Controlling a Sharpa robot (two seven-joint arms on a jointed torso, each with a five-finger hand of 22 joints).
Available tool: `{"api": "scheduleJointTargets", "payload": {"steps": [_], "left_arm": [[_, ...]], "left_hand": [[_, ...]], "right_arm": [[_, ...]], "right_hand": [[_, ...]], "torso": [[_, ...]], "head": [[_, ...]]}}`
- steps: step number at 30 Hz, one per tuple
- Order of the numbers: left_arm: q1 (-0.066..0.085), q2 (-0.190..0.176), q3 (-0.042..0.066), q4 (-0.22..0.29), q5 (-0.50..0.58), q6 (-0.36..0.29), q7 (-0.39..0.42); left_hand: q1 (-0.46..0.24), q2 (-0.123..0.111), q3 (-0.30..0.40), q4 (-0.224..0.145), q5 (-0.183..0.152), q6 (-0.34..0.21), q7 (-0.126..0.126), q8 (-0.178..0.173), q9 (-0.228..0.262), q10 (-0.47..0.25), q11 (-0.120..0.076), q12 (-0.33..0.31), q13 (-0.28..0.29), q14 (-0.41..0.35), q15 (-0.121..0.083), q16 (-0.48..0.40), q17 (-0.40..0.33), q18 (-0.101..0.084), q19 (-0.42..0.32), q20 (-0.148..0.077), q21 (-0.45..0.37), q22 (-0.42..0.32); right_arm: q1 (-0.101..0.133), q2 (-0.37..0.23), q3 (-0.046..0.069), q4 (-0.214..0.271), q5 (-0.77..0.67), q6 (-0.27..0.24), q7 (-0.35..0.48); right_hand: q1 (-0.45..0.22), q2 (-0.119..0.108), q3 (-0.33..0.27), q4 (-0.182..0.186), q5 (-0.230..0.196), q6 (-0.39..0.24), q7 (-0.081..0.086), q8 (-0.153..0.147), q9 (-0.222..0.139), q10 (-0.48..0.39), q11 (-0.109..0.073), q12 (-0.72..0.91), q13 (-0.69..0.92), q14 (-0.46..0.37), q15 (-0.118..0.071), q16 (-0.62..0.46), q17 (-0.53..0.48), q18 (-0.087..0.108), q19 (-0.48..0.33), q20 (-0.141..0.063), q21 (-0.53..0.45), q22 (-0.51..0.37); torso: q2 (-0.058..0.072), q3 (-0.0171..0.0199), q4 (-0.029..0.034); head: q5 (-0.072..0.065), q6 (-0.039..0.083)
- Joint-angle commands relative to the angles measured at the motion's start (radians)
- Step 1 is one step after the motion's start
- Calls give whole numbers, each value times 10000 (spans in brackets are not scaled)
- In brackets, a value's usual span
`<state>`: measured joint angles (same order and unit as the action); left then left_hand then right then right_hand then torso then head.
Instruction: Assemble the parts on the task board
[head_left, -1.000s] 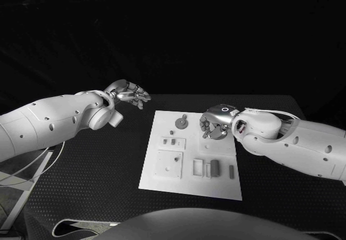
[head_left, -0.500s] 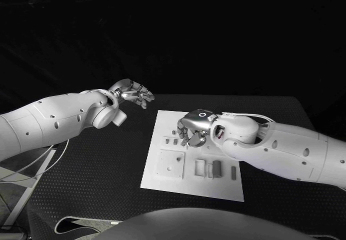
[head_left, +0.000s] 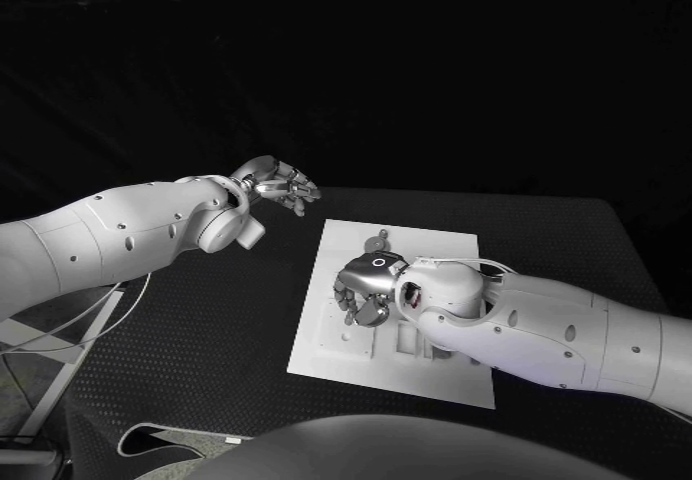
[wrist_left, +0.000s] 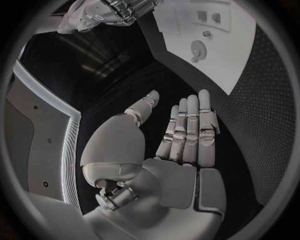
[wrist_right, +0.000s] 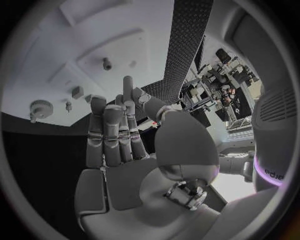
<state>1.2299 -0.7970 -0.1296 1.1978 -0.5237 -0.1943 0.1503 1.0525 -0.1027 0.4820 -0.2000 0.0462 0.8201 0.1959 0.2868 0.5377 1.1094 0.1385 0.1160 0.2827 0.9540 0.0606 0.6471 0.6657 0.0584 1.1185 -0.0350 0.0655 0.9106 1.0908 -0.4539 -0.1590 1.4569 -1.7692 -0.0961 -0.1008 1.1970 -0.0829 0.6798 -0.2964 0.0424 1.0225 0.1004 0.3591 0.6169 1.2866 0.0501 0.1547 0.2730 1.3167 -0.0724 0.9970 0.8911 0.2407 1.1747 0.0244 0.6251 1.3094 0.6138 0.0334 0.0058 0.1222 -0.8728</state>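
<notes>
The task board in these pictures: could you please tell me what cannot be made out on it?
- Head view: the right hand and its arm cover the middle and right of the task board.
- Left wrist view: the board is cut off by the circle's rim.
- Right wrist view: the parts are too small to identify.

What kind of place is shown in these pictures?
Probably a robotics lab or test bench: a white task board with small parts lies on a black table, against a dark backdrop, and shelves of equipment show in the right wrist view.

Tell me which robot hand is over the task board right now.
The right robot hand: it hangs above the task board, fingers curled and holding nothing. The left robot hand is part open too, but off the board's far-left corner.
</notes>
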Motion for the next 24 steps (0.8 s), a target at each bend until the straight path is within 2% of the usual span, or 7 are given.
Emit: {"api": "scheduleJointTargets", "payload": {"steps": [1, 5, 10, 13, 19, 24], "left_arm": [[11, 26, 6, 24, 83, 52, 96], [12, 12, 6, 24, 84, 50, 86], [13, 28, 6, 30, 84, 65, 85], [13, 44, 6, 26, 84, 76, 89], [13, 66, 6, -8, 85, 90, 82], [13, 75, 6, -15, 85, 105, 78]], "left_hand": [[-68, 28, 16, 59, 39, -50, -28, 20, -6, -77, -25, 30, -13, 44, 9, -52, 14, 105, 86, -15, 41, -11], [-67, 27, 15, 60, 39, -50, -28, 21, -6, -77, -25, 31, -14, 46, 9, -54, 17, 105, 86, -15, 42, -12], [-67, 26, 15, 61, 39, -49, -28, 22, -6, -77, -25, 32, -14, 47, 9, -55, 19, 105, 87, -15, 42, -13], [-65, 26, 15, 62, 39, -49, -28, 22, -6, -77, -25, 33, -14, 47, 9, -57, 21, 105, 87, -15, 42, -13], [-65, 28, 14, 65, 39, -49, -28, 23, -6, -77, -25, 35, -15, 49, 9, -61, 26, 105, 88, -15, 43, -15], [-65, 28, 13, 68, 39, -50, -28, 23, -6, -78, -25, 37, -17, 49, 9, -64, 30, 104, 88, -15, 43, -17]], "right_arm": [[-77, 81, -15, -123, -231, 161, 115], [-152, 185, -44, -143, -263, 176, 135], [-204, 302, -96, -245, -344, 150, 146], [-320, 378, -159, -389, -359, -11, 152], [-487, 453, -175, -629, -449, -48, 166], [-525, 482, -187, -736, -470, -41, 182]], "right_hand": [[212, 307, 60, 17, 60, -3, 27, 10, 13, 433, -240, 75, 738, -41, -130, 44, 2, 211, 97, -176, 43, 214], [211, 308, 62, 16, 60, -7, 28, 9, 19, 432, -239, 72, 744, -43, -130, 46, 2, 210, 92, -176, 47, 214], [210, 310, 64, 16, 60, -8, 29, 8, 22, 432, -239, 70, 748, -45, -130, 47, 1, 211, 90, -176, 48, 214], [207, 310, 64, 16, 59, -10, 29, 8, 26, 432, -239, 68, 752, -46, -129, 49, 1, 211, 88, -176, 51, 214], [203, 313, 66, 17, 60, -13, 30, 7, 34, 431, -238, 65, 759, -48, -129, 52, 0, 210, 84, -176, 55, 213], [201, 313, 68, 16, 60, -14, 30, 7, 39, 431, -239, 62, 765, -48, -129, 55, 0, 210, 83, -176, 59, 213]], "torso": [[5, 12, 1], [-5, 11, -22], [-6, 17, -23], [-9, 23, -24], [2, 37, 2], [-5, 18, -15]], "head": [[113, 2], [212, 2], [231, 2], [224, 2], [283, 2], [308, 2]]}}
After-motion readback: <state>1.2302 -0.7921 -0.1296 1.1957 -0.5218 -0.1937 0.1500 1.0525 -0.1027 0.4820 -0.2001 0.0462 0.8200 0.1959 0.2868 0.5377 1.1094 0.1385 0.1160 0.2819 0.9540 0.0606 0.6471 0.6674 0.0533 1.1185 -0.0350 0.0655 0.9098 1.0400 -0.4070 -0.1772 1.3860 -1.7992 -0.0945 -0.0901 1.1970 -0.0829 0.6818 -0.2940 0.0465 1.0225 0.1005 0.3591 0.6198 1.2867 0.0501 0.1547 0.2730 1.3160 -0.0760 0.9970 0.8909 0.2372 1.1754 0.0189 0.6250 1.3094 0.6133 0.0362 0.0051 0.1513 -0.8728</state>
